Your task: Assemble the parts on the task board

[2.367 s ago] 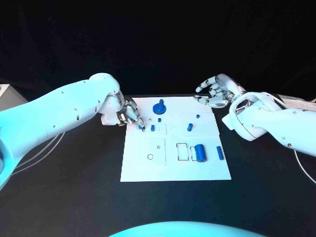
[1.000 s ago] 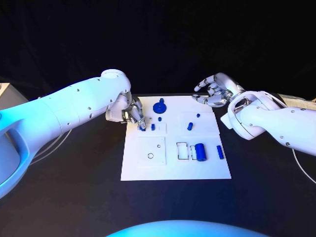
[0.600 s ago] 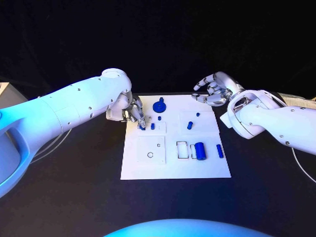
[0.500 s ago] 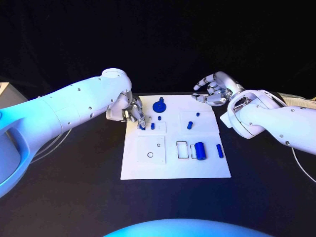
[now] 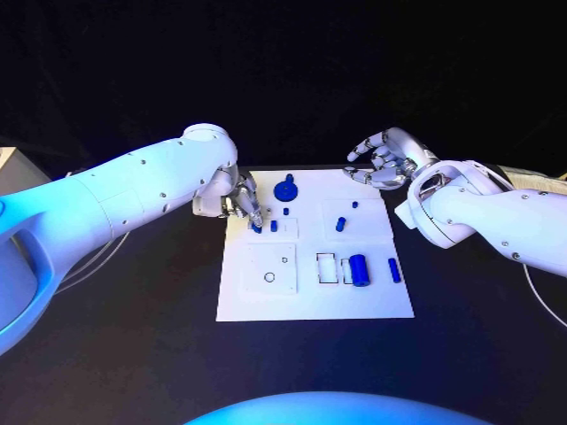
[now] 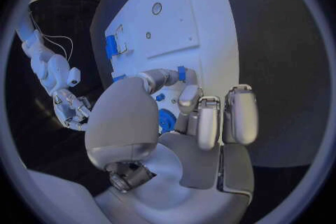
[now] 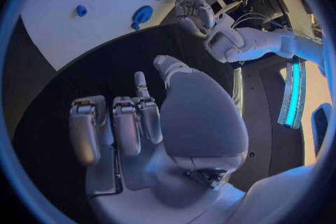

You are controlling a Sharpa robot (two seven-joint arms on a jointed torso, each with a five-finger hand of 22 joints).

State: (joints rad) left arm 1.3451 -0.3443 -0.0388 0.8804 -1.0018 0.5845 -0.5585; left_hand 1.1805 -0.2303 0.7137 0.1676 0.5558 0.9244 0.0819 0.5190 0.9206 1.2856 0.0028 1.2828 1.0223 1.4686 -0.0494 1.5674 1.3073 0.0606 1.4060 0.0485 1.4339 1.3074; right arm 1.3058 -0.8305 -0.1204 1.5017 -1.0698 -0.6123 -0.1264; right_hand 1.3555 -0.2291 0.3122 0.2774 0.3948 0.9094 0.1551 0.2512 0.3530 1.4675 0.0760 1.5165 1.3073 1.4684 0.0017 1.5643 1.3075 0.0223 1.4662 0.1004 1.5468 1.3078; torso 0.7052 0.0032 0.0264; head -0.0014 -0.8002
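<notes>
A white task board lies in the middle of a black desk, against a dark, unlit background. Small blue parts sit on the board: a round wheel-shaped part near its far edge, a thick cylinder with a thin rod beside it nearer the robot. The left hand pinches a small blue peg at the board's far left corner; the right hand hovers past the far right corner, fingers loosely curled in and holding nothing.
</notes>
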